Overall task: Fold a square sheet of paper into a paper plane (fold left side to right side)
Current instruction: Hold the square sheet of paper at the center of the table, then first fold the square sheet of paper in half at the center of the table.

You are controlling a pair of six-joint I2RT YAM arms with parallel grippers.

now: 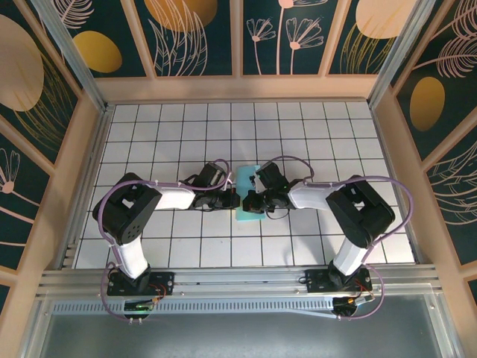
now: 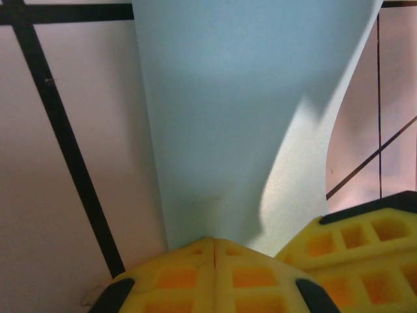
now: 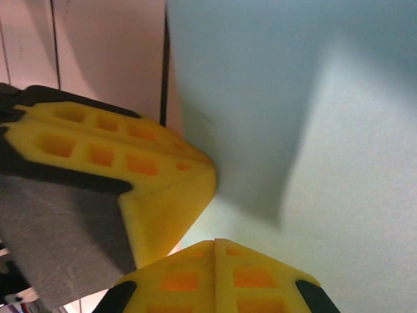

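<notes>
Claws shut, empty: left claw (image 2: 214, 242) and right claw (image 3: 215, 242) rest tips side by side on the paper (image 1: 249, 217) in the middle of the bench (image 1: 186, 134), probably pressing the left-to-right fold. Next, sweep along the crease evenly.

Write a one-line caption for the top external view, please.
Both shut, the left gripper and right gripper meet over the turquoise-blue sheet of paper on the tiled table.
</notes>
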